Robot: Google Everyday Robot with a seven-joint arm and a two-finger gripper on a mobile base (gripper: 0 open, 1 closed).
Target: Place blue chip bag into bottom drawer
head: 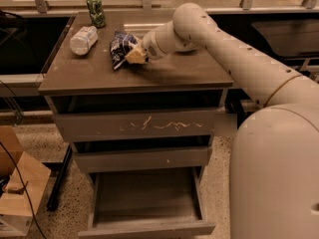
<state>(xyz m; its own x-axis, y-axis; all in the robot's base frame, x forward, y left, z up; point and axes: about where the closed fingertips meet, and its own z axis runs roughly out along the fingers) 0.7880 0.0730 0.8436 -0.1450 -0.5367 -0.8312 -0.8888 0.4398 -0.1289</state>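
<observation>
The blue chip bag (119, 46) lies bunched up on the cabinet top (174, 73), left of centre. My gripper (135, 56) reaches in from the right and is shut on the bag's right edge, low over the top. The bag looks pulled up slightly at that edge. The bottom drawer (147, 228) stands pulled open below, and its shallow inside shows nothing in it.
A clear plastic bottle (83, 39) lies on its side left of the bag. A green can (95, 11) stands at the back left. The scratched upper drawer (139, 126) and the middle drawer (142, 159) are closed. A cardboard box (20, 193) sits on the floor at left.
</observation>
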